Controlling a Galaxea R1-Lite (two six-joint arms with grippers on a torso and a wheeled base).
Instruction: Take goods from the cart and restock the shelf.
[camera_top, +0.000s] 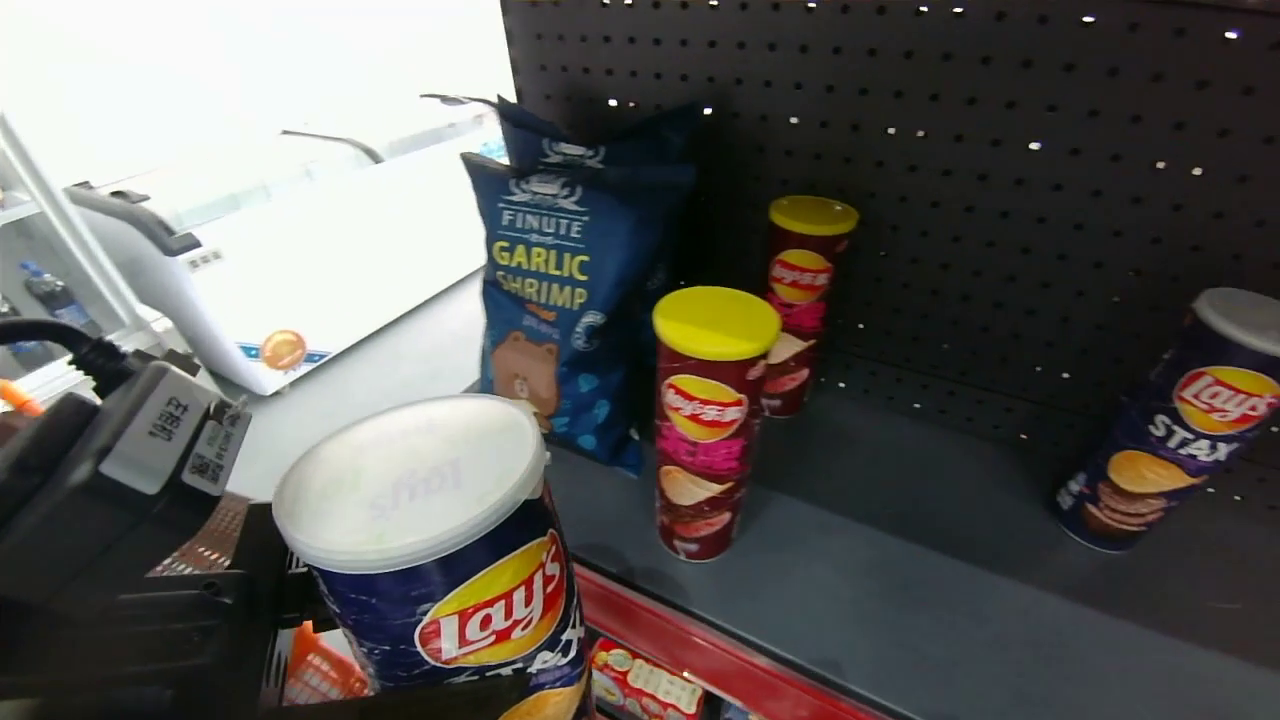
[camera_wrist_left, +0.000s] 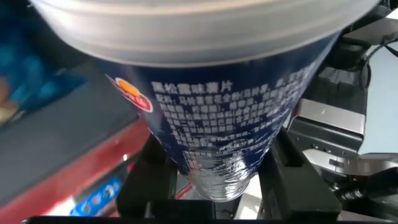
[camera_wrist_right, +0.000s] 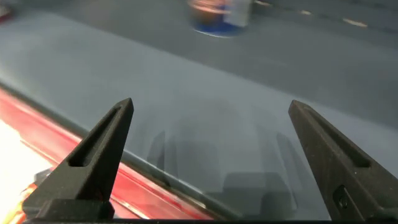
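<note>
Cans stand in the way on the shelf (camera_top: 900, 570). We see two dark red cans with yellow lids, the nearer one (camera_top: 712, 430) close to the front edge and the farther one (camera_top: 806, 300) behind it, by the black pegboard wall (camera_top: 1000, 150). To the left of them a dark blue snack bag (camera_top: 560, 300) stands upright. Far to the right there is a second dark blue can (camera_top: 1170, 430) with a pale lid.

The held blue can (camera_top: 440, 560), with a white lid, is pinched near its bottom by the left hand (camera_wrist_left: 214, 186). It is in front of the shelf's red front strip (camera_top: 700, 645) and not on the board. The right hand (camera_wrist_right: 211, 162) is spread wide and holds nothing, above the shelf board just inside that strip.

Every can carries a round red and yellow logo and pictures of chips. The bag has yellow lettering and a brown bear. On the back of the held can we see rows of small white print.
</note>
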